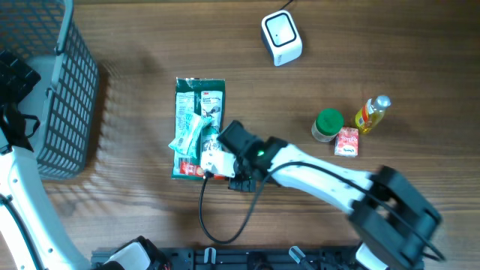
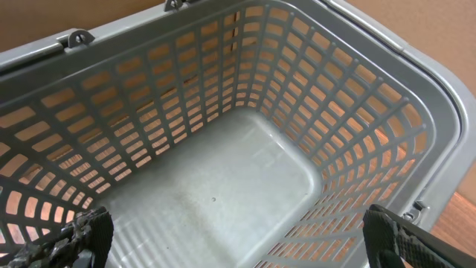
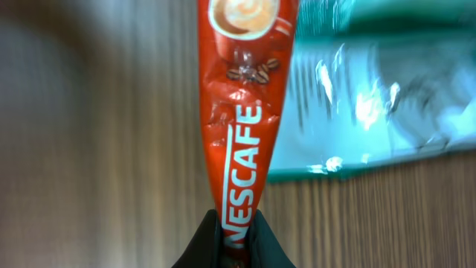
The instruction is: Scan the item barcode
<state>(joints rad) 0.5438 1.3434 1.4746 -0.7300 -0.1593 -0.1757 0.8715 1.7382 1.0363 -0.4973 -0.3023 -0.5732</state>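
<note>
Risk: right gripper [image 3: 234,237] is clamped on just the tail tip of the Nescafé sachet [image 3: 242,112]. It's a thin pinch, so we expect slip or flop on lift. Sachet sits at the 6 o'clock end of the green 3M pack [image 1: 196,112], against its edge, so the pack may drag along. We can't see the barcode; it may face away from the scanner [image 1: 281,37] at 1 o'clock. Right arm reaches in low from 4 o'clock. Left gripper [image 2: 242,242] hangs wide open over the basket [image 2: 357,134] at 9 o'clock.

Even light, blurred right-wrist background
</note>
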